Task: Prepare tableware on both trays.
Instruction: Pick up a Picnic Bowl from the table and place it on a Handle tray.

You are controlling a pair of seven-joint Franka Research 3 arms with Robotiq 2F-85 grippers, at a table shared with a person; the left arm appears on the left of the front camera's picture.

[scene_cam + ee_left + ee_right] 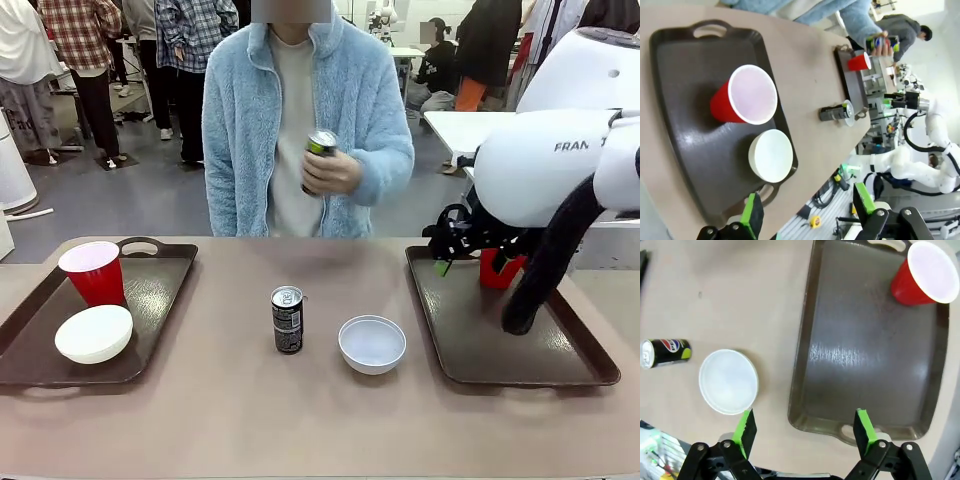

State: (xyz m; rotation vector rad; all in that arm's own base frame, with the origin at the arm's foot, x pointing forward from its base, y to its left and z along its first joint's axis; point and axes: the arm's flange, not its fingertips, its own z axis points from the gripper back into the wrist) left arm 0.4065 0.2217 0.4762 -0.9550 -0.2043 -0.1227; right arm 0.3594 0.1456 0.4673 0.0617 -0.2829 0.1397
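Brown and shiny, the left tray (160,290) lies with its long side running from the robot toward the person. It has a handle hole at each end. On it the left cup (95,272), red, stands mouth up at the far end. The left bowl (94,333) sits just beside the cup at the near end, open side up. The right tray (500,350) lies the same way. The right cup (492,272) stands mouth up at its far end, partly hidden behind the robot's right arm.

Between the trays, on the bare table (220,420), the table can (287,320) stands straight up with its silver top on top. The middle bowl (372,343) sits near it, on the side of the right tray, not touching it.

The person's hand (335,172) holds the held can (320,142) up by the chest, top up and leaning a little.

The left gripper (807,207) hangs in the air by the left tray, fingers spread wide, holding nothing. The right gripper (804,426) hangs by the right tray, fingers wide apart too, and empty.
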